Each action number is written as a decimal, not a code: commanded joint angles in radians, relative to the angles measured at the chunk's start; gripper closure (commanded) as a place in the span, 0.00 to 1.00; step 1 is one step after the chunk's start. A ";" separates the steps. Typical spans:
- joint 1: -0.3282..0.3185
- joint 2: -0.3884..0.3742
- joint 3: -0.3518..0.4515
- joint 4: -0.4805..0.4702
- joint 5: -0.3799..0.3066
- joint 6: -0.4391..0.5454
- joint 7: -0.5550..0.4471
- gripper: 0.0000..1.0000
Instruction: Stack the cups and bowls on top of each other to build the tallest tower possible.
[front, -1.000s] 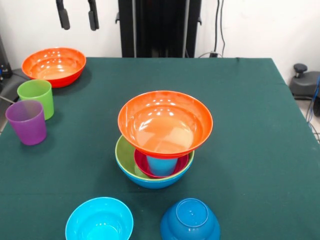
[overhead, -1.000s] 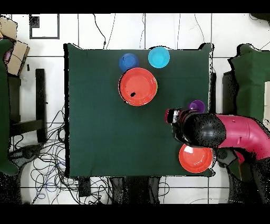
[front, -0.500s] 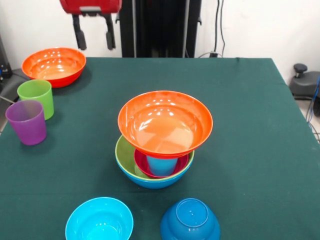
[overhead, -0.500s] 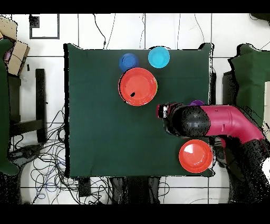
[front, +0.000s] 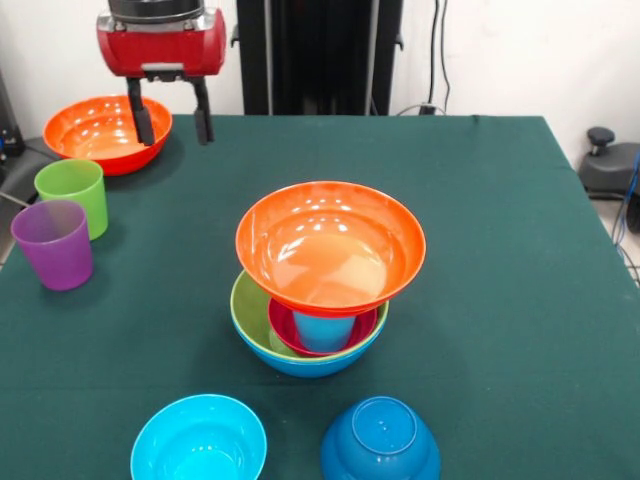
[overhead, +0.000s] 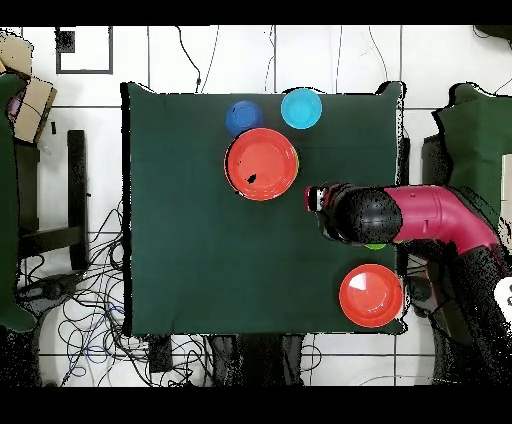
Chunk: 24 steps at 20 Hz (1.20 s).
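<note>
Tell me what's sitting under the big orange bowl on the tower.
Under the orange bowl a light blue cup stands in a small magenta bowl, nested in the lime green bowl over the blue bowl. The cup's top is covered.

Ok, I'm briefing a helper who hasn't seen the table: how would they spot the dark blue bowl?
Start at the tower mid-table, topped by a big orange bowl. Two small bowls sit in front of it at the near edge. The dark blue bowl is the right-hand one, upside down, while the cyan bowl beside it sits open side up.
</note>
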 joint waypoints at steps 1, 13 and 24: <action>-0.011 0.043 0.005 -0.009 -0.092 0.035 -0.267 0.00; -0.054 0.105 0.003 0.012 -0.162 -0.046 -0.257 0.00; -0.106 0.139 0.021 -0.009 -0.242 -0.089 -0.284 0.00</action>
